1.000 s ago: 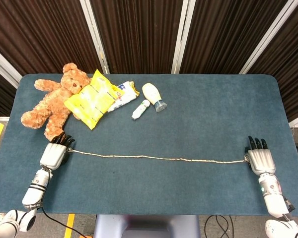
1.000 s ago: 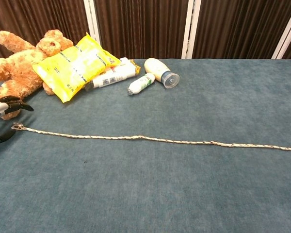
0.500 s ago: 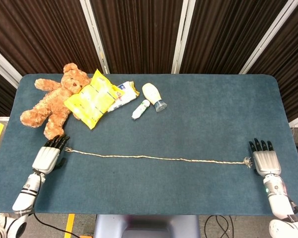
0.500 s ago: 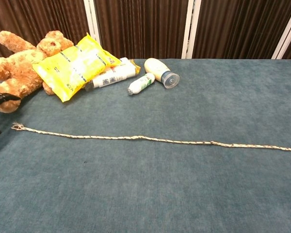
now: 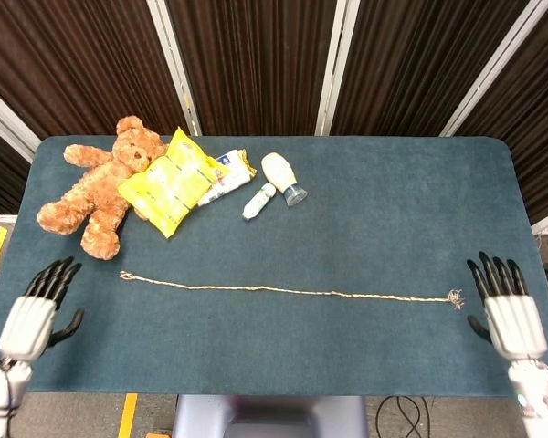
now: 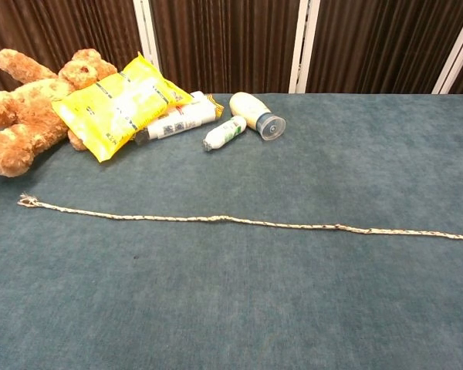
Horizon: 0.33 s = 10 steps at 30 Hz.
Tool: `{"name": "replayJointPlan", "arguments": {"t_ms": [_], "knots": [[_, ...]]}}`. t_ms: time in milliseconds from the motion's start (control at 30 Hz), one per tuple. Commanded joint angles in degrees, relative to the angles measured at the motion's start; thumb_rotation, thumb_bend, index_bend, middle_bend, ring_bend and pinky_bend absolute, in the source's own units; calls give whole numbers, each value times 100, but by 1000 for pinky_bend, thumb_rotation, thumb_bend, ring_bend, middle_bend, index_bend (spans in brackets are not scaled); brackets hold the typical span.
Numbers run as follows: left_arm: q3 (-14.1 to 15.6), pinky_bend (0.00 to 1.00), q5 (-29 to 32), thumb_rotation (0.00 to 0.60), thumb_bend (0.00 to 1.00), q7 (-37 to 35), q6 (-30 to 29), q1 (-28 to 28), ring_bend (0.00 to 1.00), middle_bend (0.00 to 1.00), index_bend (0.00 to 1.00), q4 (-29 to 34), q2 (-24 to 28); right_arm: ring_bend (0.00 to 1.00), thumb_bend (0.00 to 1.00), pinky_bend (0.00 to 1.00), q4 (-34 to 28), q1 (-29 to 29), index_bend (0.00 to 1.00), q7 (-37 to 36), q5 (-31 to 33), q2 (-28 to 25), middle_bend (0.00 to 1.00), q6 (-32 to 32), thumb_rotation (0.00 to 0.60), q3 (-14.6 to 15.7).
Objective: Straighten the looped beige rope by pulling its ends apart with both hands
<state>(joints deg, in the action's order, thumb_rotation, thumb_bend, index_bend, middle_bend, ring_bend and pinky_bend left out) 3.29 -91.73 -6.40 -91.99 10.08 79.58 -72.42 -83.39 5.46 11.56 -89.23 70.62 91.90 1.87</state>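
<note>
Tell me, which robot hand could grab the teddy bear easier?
The left robot hand. It sits open on the same side of the table as the teddy bear. The right robot hand is far across, past the rope.

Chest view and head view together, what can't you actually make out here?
- Chest view: neither hand appears; the rope runs off the right edge.
- Head view: left hand motion-blurred; right hand wrist cut by the bottom edge.
- Small bottle label too small to read.
</note>
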Motion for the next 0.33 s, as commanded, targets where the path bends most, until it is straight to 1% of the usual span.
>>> {"name": "replayJointPlan", "arguments": {"t_ms": [33, 100, 333], "knots": [[344, 118, -281, 600, 434, 234, -492, -550, 0, 0, 0, 482, 377, 0, 289, 0, -56, -492, 0, -381, -623, -132, 0, 600, 600, 368], [430, 102, -422, 600, 431, 352, -467, -575, 0, 0, 0, 552, 515, 0, 289, 0, 5, -533, 0, -410, -784, -177, 0, 632, 600, 446], [361, 94, -387, 600, 432, 255, -296, -582, 0, 0, 0, 586, 618, 0, 290, 0, -37, -594, 0, -587, -758, -269, 0, 586, 600, 372]]}}
